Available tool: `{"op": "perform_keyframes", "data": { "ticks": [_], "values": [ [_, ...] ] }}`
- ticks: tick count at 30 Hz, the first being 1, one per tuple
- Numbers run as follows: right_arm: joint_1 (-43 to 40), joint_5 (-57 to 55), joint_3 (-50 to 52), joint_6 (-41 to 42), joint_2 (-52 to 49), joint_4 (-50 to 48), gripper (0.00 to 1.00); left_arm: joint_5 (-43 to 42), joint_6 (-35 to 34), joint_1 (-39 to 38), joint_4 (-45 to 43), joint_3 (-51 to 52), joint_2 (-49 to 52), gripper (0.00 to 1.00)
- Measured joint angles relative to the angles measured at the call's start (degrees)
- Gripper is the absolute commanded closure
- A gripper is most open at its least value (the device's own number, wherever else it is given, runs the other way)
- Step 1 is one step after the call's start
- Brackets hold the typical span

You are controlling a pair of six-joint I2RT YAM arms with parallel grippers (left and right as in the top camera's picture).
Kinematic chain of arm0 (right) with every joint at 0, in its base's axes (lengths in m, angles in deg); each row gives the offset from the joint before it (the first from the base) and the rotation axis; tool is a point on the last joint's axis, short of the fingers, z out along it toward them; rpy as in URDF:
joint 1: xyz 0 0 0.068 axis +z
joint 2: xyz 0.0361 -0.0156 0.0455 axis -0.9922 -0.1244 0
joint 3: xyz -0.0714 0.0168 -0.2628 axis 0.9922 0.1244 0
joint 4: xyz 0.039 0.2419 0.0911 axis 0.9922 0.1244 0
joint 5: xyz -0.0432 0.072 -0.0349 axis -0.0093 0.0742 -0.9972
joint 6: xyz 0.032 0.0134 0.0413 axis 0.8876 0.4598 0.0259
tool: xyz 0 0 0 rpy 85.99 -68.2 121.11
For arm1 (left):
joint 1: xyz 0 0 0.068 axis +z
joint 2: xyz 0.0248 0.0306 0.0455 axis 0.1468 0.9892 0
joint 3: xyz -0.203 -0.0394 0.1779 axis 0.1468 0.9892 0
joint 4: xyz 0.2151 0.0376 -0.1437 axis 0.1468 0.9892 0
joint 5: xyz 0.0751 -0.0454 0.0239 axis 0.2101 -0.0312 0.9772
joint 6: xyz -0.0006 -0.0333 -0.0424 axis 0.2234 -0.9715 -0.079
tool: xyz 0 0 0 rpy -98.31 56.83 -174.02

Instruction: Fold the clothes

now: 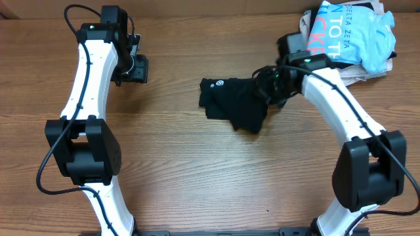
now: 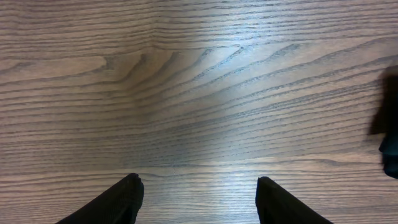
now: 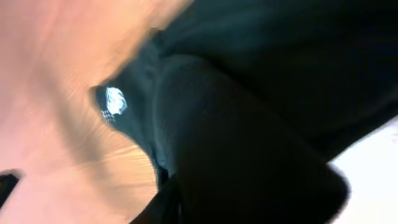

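Note:
A crumpled black garment [image 1: 231, 101] with a small white logo lies on the wooden table [image 1: 197, 170], right of centre. My right gripper [image 1: 270, 84] is at the garment's right edge, where the fabric is bunched up against it. In the right wrist view the black garment [image 3: 261, 99] fills much of the frame and hides the fingers, and its logo [image 3: 114, 99] shows at the left. My left gripper [image 1: 136, 67] is open and empty over bare wood at the far left. In the left wrist view its fingers [image 2: 200, 188] are spread, and the garment's dark edge [image 2: 390, 134] shows at the right.
A pile of clothes [image 1: 354, 33] sits at the back right corner, with a light blue printed shirt on top and white and dark pieces under it. It lies close behind my right arm.

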Motion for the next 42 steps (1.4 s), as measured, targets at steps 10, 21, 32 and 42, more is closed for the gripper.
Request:
{"op": "perform_keyframes", "data": {
  "ticks": [10,21,32,42],
  "values": [
    [8.3,-11.0,8.0,13.7,0.0,-9.4,0.00,0.0,0.0,0.0,-0.2,0.0,0.0,0.38],
    [8.3,-12.8,20.8,20.9,-0.5,-32.3,0.00,0.0,0.0,0.0,-0.2,0.0,0.0,0.38],
    [8.9,-10.7,19.1,23.5,-5.6,-39.3,0.57,0.0,0.0,0.0,0.0,0.0,0.0,0.38],
    [5.9,-3.5,19.3,16.5,-7.5,-43.3,0.96,0.0,0.0,0.0,0.0,0.0,0.0,0.38]
  ]
}}
